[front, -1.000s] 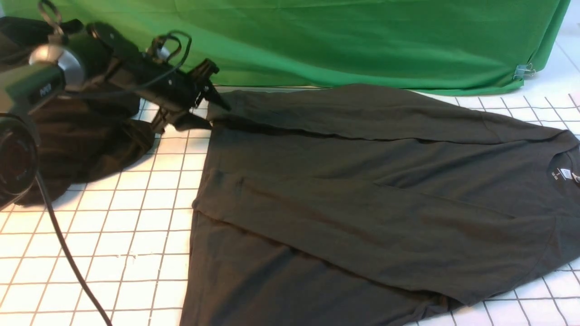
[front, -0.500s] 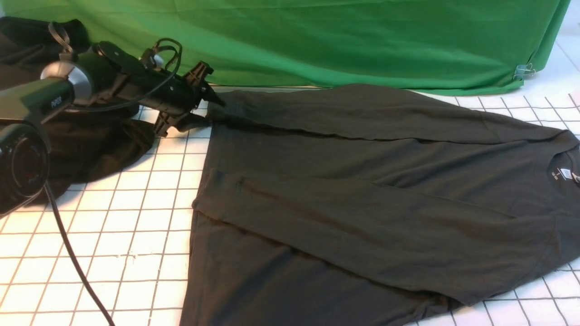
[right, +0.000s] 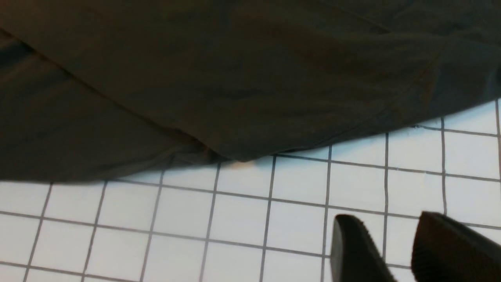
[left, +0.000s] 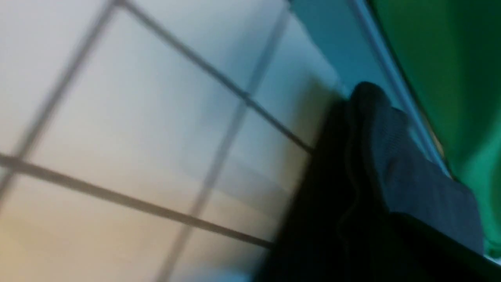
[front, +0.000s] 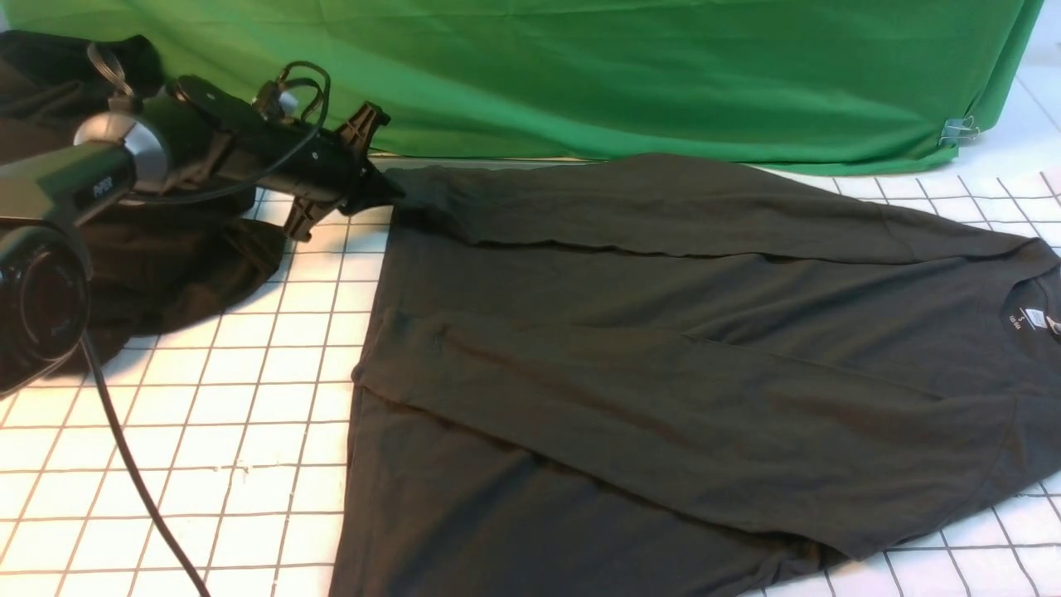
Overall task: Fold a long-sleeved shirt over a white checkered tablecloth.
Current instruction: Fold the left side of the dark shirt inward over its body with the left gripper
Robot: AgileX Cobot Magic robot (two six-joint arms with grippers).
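The long-sleeved shirt point(front: 663, 348) lies flat on the white checkered tablecloth point(front: 249, 414), dark charcoal, with both sleeves folded across the body and the neck label point(front: 1034, 317) at the right. At the shirt's far left corner my left gripper point(front: 381, 189) is shut on the end of the folded sleeve. In the left wrist view the grey knit of the shirt point(left: 411, 172) runs into the dark jaws. My right gripper point(right: 387, 217) is out of the front view. It hovers open over the tablecloth point(right: 195, 215), empty, a little off the shirt's point(right: 235, 78) near edge.
A plain green cloth point(front: 622, 75) hangs along the back, pinned by a binder clip point(front: 957, 130). A blacker heap of cloth point(front: 166, 265) lies at the far left under my left arm. The arm's black cable point(front: 124, 464) trails over the tablecloth.
My left gripper's jaws, open before, have closed on the sleeve end at the shirt's far left corner, after shifting slightly back and up. The shirt's body has not moved.
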